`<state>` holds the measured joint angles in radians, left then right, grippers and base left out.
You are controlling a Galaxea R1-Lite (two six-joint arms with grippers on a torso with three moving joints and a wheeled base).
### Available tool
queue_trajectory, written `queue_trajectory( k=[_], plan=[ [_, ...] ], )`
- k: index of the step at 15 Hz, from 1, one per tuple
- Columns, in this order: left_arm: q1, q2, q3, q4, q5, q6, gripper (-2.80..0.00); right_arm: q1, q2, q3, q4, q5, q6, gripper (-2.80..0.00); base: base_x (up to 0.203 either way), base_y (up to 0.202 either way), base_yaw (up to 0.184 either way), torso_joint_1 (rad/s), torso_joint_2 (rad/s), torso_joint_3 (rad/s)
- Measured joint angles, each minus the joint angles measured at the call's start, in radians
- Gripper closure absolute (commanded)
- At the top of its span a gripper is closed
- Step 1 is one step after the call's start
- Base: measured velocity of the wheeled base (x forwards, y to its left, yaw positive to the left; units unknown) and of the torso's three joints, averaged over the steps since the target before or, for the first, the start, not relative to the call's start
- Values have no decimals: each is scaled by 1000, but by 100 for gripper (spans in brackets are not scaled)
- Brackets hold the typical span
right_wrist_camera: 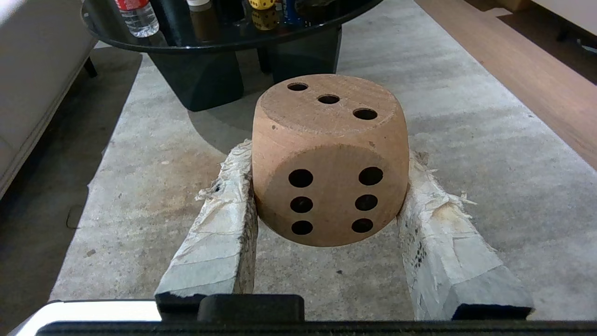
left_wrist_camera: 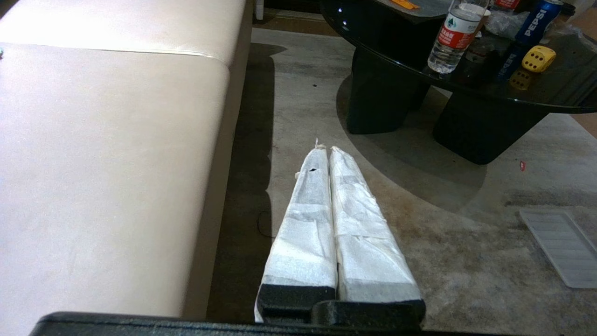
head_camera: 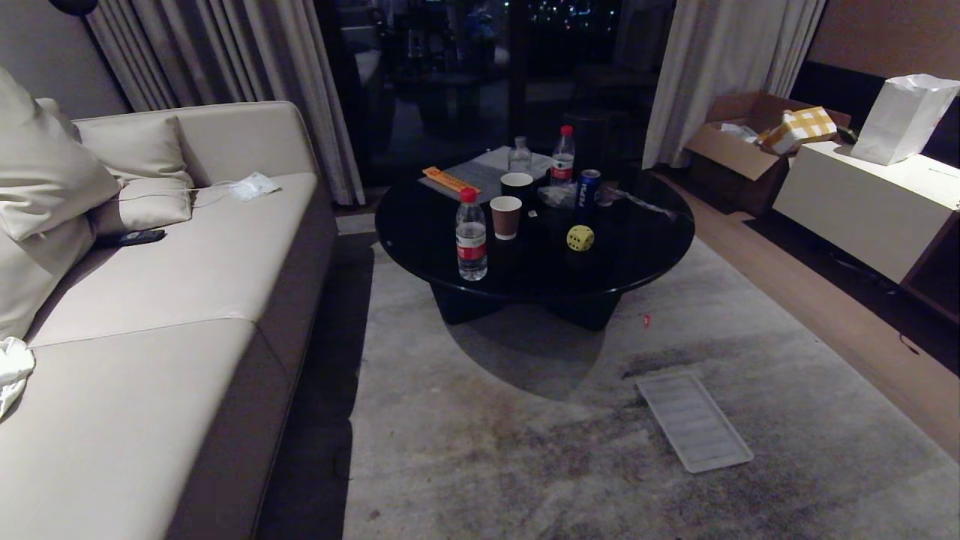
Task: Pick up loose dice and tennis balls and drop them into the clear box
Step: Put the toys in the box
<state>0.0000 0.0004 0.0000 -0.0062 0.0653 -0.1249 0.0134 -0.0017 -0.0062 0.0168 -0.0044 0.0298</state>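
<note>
A tan die [right_wrist_camera: 330, 158] with dark pips is clamped between the white-wrapped fingers of my right gripper [right_wrist_camera: 329, 161], held above the grey rug. My left gripper [left_wrist_camera: 326, 151] is shut and empty, its wrapped fingers pressed together over the rug beside the sofa. A yellow die [head_camera: 580, 238] [left_wrist_camera: 538, 59] rests on the round black coffee table [head_camera: 637, 247]. Neither arm shows in the head view. The tennis balls are out of view.
A shallow ribbed clear box lies on the rug. On the table stand a water bottle [head_camera: 471, 236], paper cups [head_camera: 505, 217] and a Pepsi can [head_camera: 588, 190]. A beige sofa [head_camera: 157, 300] fills the left; a low cabinet [head_camera: 862, 202] stands at right.
</note>
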Motion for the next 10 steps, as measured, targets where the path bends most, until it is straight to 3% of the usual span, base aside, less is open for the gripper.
queue_trajectory(
  k=[10],
  plan=[
    [0, 0, 0, 1, -3, 6, 0, 0, 0, 0, -3, -2, 20, 0, -6, 0, 0, 0, 0, 0]
  ],
)
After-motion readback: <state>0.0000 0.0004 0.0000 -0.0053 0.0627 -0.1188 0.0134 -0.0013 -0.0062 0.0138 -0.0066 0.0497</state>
